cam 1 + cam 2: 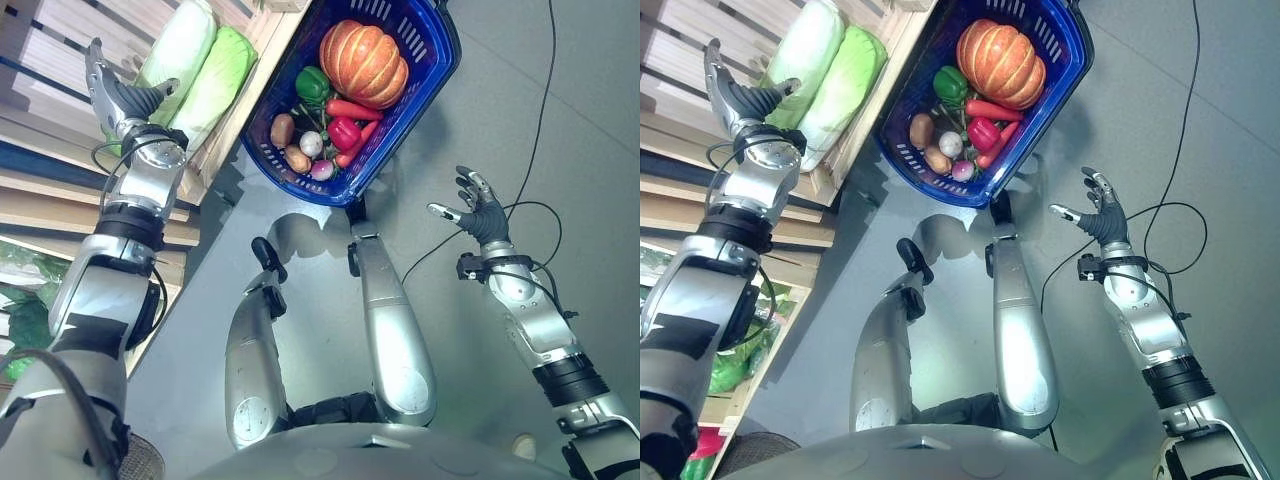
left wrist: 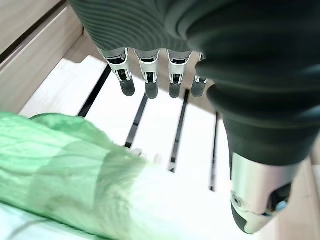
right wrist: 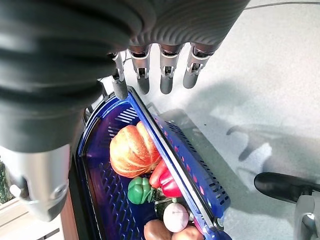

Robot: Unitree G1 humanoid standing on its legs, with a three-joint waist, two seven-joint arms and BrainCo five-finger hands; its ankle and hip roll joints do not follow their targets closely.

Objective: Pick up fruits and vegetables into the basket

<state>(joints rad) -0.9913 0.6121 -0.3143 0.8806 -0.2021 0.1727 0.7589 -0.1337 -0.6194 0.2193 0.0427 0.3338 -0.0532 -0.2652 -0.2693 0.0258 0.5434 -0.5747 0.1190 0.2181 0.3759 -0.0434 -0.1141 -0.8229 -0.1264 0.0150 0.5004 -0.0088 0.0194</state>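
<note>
On the grey floor, ahead of the robot, a blue basket is seen, already loaded with produce. One orange pumpkin is counted at its far end, with one green bell pepper beside it. One red bell pepper and at least two red chillies or carrots are seen just next to the pumpkin. Two brown potatoes are noted at the near end, together with two small pale round vegetables; what kind they are cannot be told. To the robot's left, two pale green cabbages are laid side by side in a slatted wooden crate, touching each other. The left hand is raised just beside the nearer end of the cabbages, its fingers held straight and apart from the thumb, with nothing grasped; in the left wrist view a cabbage's green leaves lie below them on white slats. The right hand is held over the floor, well apart from the basket, with fingers spread wide and empty.
</note>
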